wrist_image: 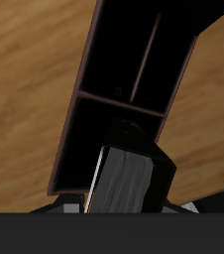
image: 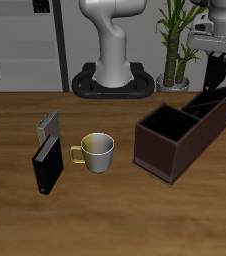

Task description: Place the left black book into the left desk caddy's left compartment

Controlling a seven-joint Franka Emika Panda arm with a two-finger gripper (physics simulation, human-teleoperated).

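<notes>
Black book upright, long axis vertical

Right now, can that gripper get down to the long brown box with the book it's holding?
Probably yes. The gripper holds the left black book above the left desk caddy, whose top is open, and nothing shows between them.

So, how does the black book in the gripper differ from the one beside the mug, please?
The left black book hangs in the gripper above the left desk caddy; the other black book stands on the table by the mug. Both are thin and black.
</notes>
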